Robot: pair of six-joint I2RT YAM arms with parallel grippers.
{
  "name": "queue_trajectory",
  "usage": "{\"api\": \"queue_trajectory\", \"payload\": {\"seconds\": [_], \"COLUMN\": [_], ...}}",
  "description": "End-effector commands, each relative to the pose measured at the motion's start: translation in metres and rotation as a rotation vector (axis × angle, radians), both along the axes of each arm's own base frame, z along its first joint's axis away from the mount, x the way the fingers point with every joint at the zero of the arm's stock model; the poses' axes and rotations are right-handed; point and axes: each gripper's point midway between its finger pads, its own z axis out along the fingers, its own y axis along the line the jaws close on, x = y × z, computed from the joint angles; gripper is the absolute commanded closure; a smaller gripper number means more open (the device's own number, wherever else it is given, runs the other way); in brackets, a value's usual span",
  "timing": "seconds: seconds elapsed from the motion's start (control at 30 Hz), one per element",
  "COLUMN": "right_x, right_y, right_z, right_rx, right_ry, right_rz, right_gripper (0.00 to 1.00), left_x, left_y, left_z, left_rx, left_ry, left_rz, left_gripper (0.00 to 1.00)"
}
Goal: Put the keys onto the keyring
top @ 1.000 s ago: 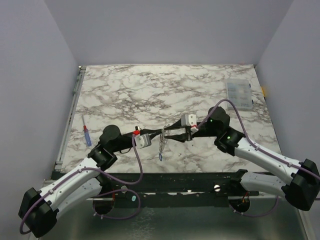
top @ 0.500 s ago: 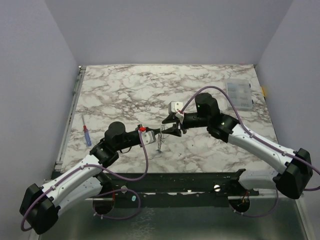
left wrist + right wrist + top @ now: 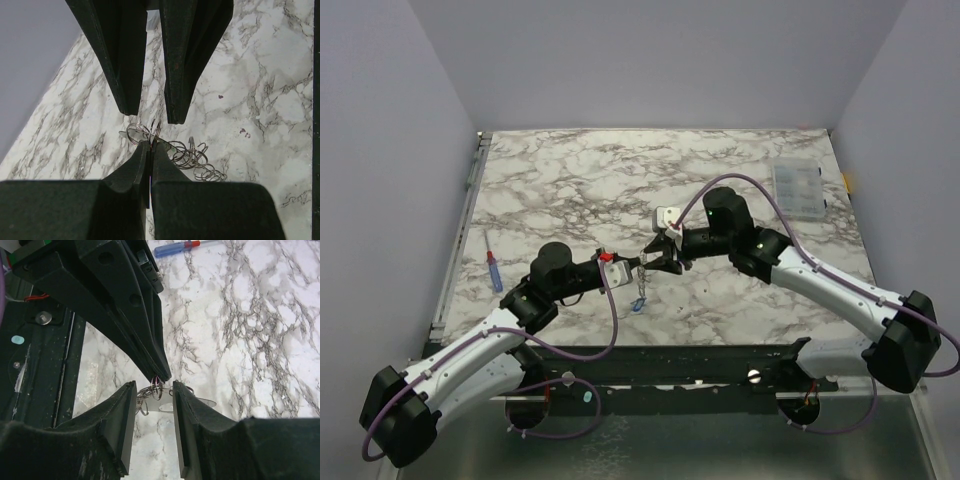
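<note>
The left tool (image 3: 150,146) is pressed together, and the thin wire of the keyring (image 3: 141,133) is pinched at its fingertips. Facing it tip to tip, the right tool (image 3: 153,387) is held spread, with one finger on each side of the ring; no contact can be made out. The ring is thus found straight ahead of both tools, between them, over the front middle of the counter (image 3: 570,180). From the ring the link chain (image 3: 641,284) is trailed toward the near edge, its long axis lying across the line of the two tools, and the blue key (image 3: 637,306) is seen at its far end. The green key cannot be made out. Both arms are judged equally near the ring.
</note>
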Motion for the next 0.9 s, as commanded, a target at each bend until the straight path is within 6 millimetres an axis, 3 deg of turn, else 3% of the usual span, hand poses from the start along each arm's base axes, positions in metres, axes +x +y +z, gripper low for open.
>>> {"api": "queue_trajectory", "payload": {"seconds": [0.0, 0.53, 0.87], "right_x": [-0.0022, -0.0056, -0.0053], "right_y": [0.0043, 0.0104, 0.0121], "right_z": [-0.0091, -0.0166, -0.0184], "right_rx": [0.003, 0.005, 0.006], "right_ry": [0.005, 0.021, 0.019], "right_rz": [0.02, 0.046, 0.047], "right_gripper": [0.58, 0.64, 0.8], "left_x": [0.0044, 0.0034, 0.0033], "left_y": [-0.0019, -0.0023, -0.0024], "left_z": [0.0187, 0.0199, 0.0202], "left_rx": [-0.031, -0.035, -0.036], "left_ry": [-0.037, -0.035, -0.036], "left_rz": [0.006, 0.002, 0.001], "left_gripper": [1.0, 1.0, 1.0]}}
